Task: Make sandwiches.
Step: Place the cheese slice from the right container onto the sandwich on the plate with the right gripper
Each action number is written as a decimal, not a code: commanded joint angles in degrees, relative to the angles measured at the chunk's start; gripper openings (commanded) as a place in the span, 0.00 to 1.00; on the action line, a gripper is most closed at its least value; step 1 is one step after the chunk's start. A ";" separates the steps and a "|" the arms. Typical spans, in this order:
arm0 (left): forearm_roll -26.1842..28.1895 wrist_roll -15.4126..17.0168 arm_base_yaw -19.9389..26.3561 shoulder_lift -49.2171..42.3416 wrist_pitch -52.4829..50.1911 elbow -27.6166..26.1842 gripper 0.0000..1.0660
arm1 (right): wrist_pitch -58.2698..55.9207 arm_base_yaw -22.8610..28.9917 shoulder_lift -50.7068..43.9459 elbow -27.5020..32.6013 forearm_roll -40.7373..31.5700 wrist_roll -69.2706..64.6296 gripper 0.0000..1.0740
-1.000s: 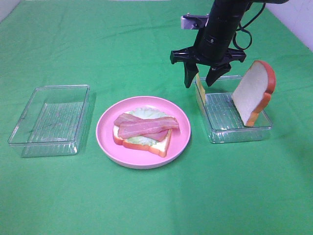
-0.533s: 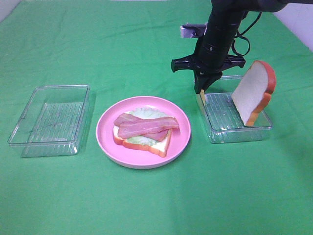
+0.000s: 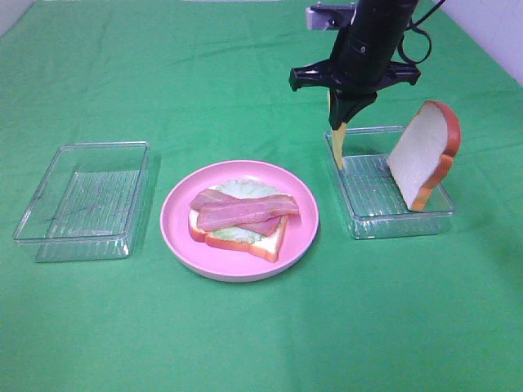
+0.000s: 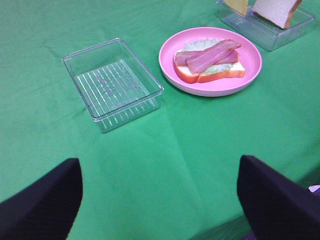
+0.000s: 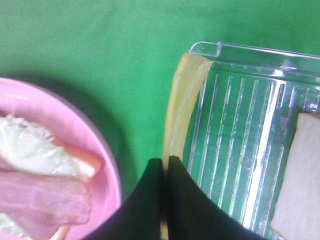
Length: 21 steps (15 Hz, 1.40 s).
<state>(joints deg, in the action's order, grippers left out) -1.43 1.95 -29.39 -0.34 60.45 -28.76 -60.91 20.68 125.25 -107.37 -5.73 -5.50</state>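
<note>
An open sandwich point(image 3: 240, 214) lies on the round pink plate point(image 3: 176, 220): a bread slice with lettuce and bacon strips on top. It also shows in the left wrist view point(image 4: 210, 61). My right gripper point(image 3: 344, 122) is shut on the yellow cheese square point(image 3: 337, 143) and holds it hanging edge-down over the left end of the right clear tray point(image 3: 384, 220). The right wrist view shows the cheese point(image 5: 182, 100) pinched between the fingers point(image 5: 147, 200). A second bread slice point(image 3: 422, 155) leans upright in that tray. My left gripper's open fingers point(image 4: 40, 200) sit high over the cloth, empty.
An empty clear plastic tray point(image 3: 82, 200) stands left of the plate, also in the left wrist view point(image 4: 112, 82). Green cloth covers the whole table.
My right gripper closed on the cheese square at the tray's left end and is just starting to lift it. The plate, sandwich and bread slice have not moved.
</note>
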 commanded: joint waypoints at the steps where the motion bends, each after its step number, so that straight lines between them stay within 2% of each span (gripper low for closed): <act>1: 0.40 -0.17 -0.06 -1.20 -0.52 0.17 0.75 | -2.46 0.06 -3.15 -0.40 -7.62 6.76 0.00; 4: 0.34 -0.11 -0.06 -1.20 -0.52 0.17 0.75 | -7.16 0.17 -3.21 -0.40 -20.23 16.33 0.00; 6: 0.34 -0.11 -0.06 -1.20 -0.52 0.17 0.75 | -9.40 1.78 -2.64 -0.40 -25.32 19.19 0.00; 11: 0.34 -0.11 -0.06 -1.20 -0.52 0.17 0.75 | -8.88 8.88 2.58 -0.40 -25.73 19.54 0.00; 14: 0.34 -0.11 -0.06 -1.20 -0.52 0.17 0.75 | -6.53 10.14 5.67 -0.40 -26.01 18.22 0.00; 18: 0.34 -0.11 -0.06 -1.20 -0.52 0.17 0.75 | -2.69 10.03 6.36 -0.40 -14.55 9.11 0.01; 20: 0.34 -0.11 -0.06 -1.20 -0.52 0.17 0.75 | -2.12 10.03 6.36 -0.40 -12.32 7.56 0.13; 21: 0.34 -0.11 -0.06 -1.20 -0.52 0.17 0.75 | -2.12 10.03 6.36 -0.40 -11.97 7.05 0.23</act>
<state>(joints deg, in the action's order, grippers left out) -1.43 1.95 -29.39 -0.34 60.45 -28.76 -63.20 30.83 131.55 -107.54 -18.51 2.29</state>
